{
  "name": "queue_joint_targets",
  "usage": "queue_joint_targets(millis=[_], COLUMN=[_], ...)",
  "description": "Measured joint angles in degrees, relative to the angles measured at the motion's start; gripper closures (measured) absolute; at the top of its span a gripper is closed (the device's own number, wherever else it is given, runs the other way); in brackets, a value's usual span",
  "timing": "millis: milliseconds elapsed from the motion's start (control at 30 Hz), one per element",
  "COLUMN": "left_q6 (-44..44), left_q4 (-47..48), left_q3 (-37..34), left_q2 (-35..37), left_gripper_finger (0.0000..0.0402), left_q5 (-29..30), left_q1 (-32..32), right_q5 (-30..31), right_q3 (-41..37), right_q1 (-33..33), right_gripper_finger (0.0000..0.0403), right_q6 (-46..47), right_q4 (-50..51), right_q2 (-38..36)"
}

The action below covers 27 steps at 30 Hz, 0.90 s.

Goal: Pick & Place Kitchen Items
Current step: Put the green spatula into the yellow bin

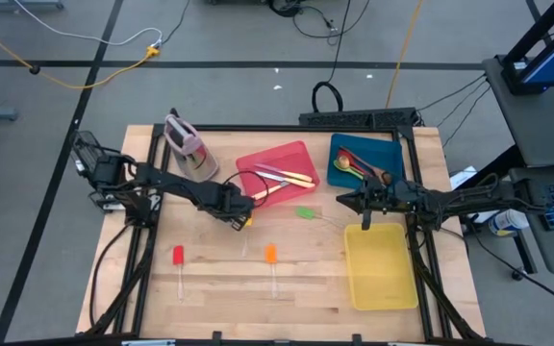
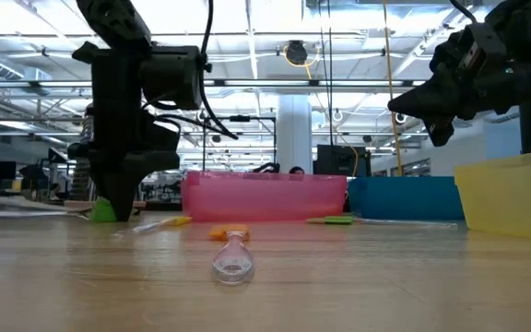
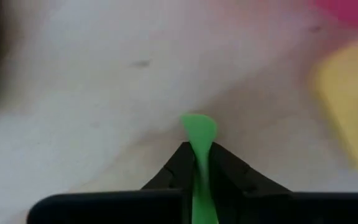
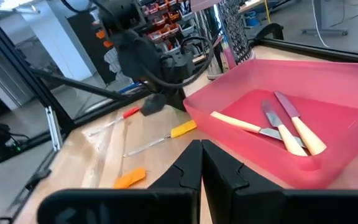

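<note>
My left gripper (image 1: pixel 240 217) (image 3: pixel 197 158) points down at the table just off the red tray's (image 1: pixel 308 152) near left corner, shut on a slim green utensil (image 3: pixel 199 129) (image 2: pixel 104 211). Only its thin edge and rounded free end show. A yellow-headed utensil (image 1: pixel 248 223) (image 4: pixel 183 129) lies flat beside it. A green-headed piece (image 1: pixel 304 212), a red-headed one (image 1: pixel 178 255) and an orange-headed one (image 1: pixel 270 253) lie flat on the wood. My right gripper (image 1: pixel 339 199) (image 4: pixel 201 155) hangs level above the table just in front of the blue tray, shut on nothing. My left gripper pinches the green utensil between its two fingers, one on each flat side (image 3: pixel 199 146), the thin edge facing the wrist camera. The fingers come from above, pointing down. The utensil's rounded end sticks out past the fingertips, down at the table top (image 2: pixel 102 214).
Cream-handled knives (image 1: pixel 287 176) lie in the red tray. The blue tray (image 1: pixel 394 146) at the far right holds spoons. The yellow tray (image 1: pixel 383 284) sits near right. A pink-grey stand (image 1: pixel 186 142) is at the far left. Bare wood lies along the near edge.
</note>
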<state>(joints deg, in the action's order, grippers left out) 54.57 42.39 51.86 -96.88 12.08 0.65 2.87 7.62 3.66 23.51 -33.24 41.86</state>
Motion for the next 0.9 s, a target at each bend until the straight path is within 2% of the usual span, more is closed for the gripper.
queue_joint_targets(millis=[133, 267, 433, 567, 633, 700, 800, 900], left_q6=[-0.1, -3.3, -10.9, -21.3, -25.5, -29.2, -32.1, -33.7], left_q4=[-3.3, -9.4, -23.1, -39.2, -45.7, -50.9, -56.0, -58.5], left_q3=[4.7, 7.7, 10.6, 10.8, 10.8, 10.8, 10.8, 10.8], left_q2=[2.8, 3.8, 4.1, 4.3, 4.2, 4.2, 4.3, 4.2], left_gripper_finger=[0.039, 0.0388, 0.0372, 0.0383, 0.039, 0.0392, 0.0382, 0.0372], left_q5=[2.1, 6.0, 11.0, 11.6, 11.6, 11.5, 11.5, 11.5], left_q1=[4.0, 7.7, 12.1, 14.4, 15.0, 15.4, 15.6, 15.4], right_q5=[0.1, 0.3, 0.3, 0.2, -0.1, -3.4, -11.7, -16.1], right_q3=[0.0, 0.0, 0.0, -1.1, -2.1, -3.3, -5.3, -5.7], right_q1=[0.0, 0.0, 0.0, 0.0, 0.0, 0.0, -0.4, -4.2], right_gripper_finger=[0.0399, 0.0399, 0.0399, 0.0399, 0.04, 0.0402, 0.0402, 0.0402], right_q6=[-2.0, -5.3, -6.6, -6.3, -6.4, -6.6, -6.8, -7.6], right_q4=[0.0, -1.1, -0.8, -1.7, -6.1, -12.7, -24.1, -31.2], right_q2=[0.3, 0.6, 0.7, 0.8, 0.8, 0.9, 1.3, 2.5])
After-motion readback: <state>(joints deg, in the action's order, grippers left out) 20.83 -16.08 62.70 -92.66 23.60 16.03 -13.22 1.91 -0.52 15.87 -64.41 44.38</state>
